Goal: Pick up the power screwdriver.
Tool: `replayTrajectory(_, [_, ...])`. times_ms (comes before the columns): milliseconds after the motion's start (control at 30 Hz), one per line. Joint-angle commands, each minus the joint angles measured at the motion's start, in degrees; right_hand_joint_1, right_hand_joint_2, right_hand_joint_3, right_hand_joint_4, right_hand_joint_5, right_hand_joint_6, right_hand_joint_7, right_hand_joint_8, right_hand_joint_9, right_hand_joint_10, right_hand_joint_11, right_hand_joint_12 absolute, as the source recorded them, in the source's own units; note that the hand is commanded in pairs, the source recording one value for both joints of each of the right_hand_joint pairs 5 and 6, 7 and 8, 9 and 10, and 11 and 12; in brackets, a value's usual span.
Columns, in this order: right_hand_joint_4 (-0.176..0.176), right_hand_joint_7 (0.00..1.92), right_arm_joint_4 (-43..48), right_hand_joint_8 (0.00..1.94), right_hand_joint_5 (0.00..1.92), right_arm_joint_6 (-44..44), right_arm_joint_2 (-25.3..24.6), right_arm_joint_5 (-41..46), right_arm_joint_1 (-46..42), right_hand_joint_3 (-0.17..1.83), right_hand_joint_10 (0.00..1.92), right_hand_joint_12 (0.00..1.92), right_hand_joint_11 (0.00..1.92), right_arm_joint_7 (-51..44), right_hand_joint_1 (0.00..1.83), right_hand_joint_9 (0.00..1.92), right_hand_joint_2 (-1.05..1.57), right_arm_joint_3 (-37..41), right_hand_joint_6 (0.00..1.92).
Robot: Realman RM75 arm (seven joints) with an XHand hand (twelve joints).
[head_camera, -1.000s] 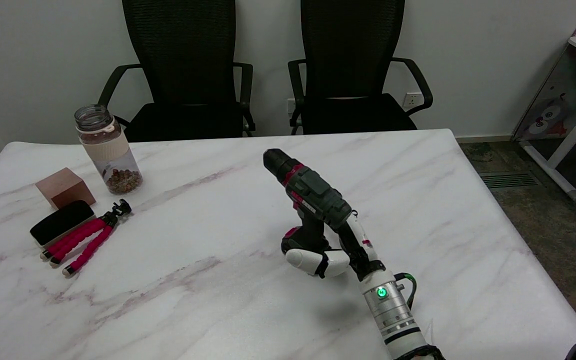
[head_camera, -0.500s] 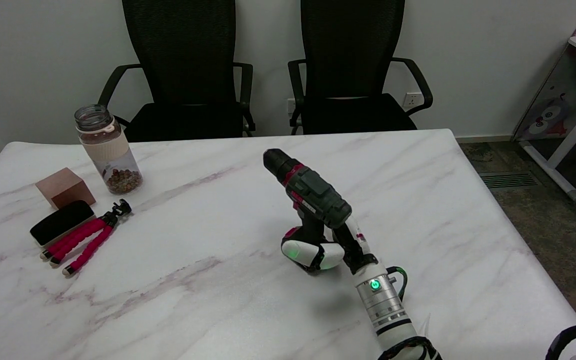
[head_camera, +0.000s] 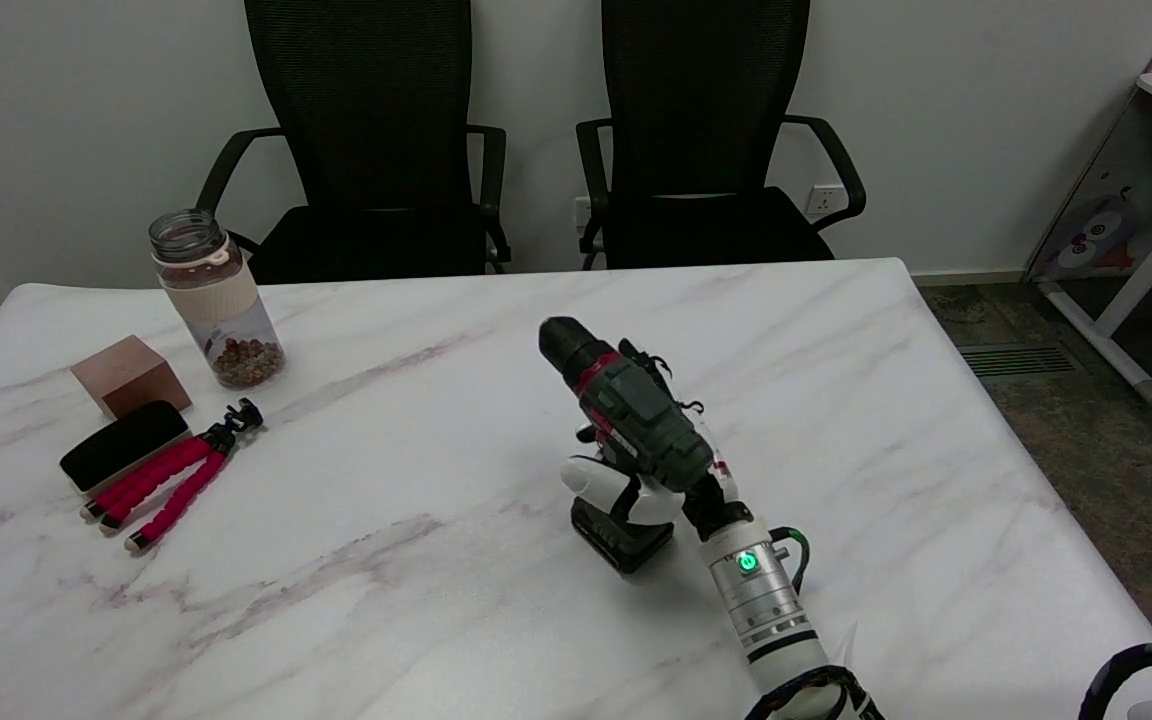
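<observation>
Power screwdriver (head_camera: 626,415) stands near the middle of the marble table (head_camera: 416,580), a little toward your side, with its chuck aimed at about 11 o'clock and its battery foot planted at the bottom. Your right hand (head_camera: 656,485) comes in from 5 o'clock and is wrapped on the handle just under the motor body: white fingers (head_camera: 601,478) curl round the left face of the grip, and the rest of the hand is tucked behind the tool, so you are clamped on it rather than spread around it. How firmly the far side is seated I cannot tell; the body hides it.

By my reading you are at the grasp step, with the lift not yet made: the base looks to be resting on the tabletop with no gap under it.

What comes next calls for a straight rise, wrist steady. The weight sits high and forward in the motor end, so expect it to want to tip toward 11 o'clock; keep the squeeze firm on the handle. The bottle (head_camera: 216,300), block (head_camera: 128,375) and pink-legged tripod (head_camera: 176,475) lie well apart at 9 o'clock and should not interfere.
</observation>
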Motion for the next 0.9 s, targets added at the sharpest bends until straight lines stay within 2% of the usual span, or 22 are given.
replayTrajectory(33, [-0.058,0.00,-0.8,0.00,0.00,0.0,0.3,0.3,0.8,0.55,0.89,1.60,1.60,1.1,0.84,0.89,0.44,0.7,0.00])
replayTrajectory(567, [-0.080,0.00,-1.9,0.00,0.00,-1.8,2.4,2.0,2.8,0.59,0.96,1.66,1.66,1.1,0.84,0.96,0.64,0.7,0.00])
replayTrajectory(767, [-0.090,0.00,-2.0,0.00,0.00,-3.0,3.0,2.7,3.5,0.59,1.19,1.88,1.88,1.1,0.85,1.19,0.73,0.8,0.00])
replayTrajectory(900, [-0.090,0.00,-2.0,0.00,0.00,-3.6,3.1,3.3,3.9,0.64,1.26,1.92,1.92,1.1,0.85,1.26,0.73,0.8,0.00])
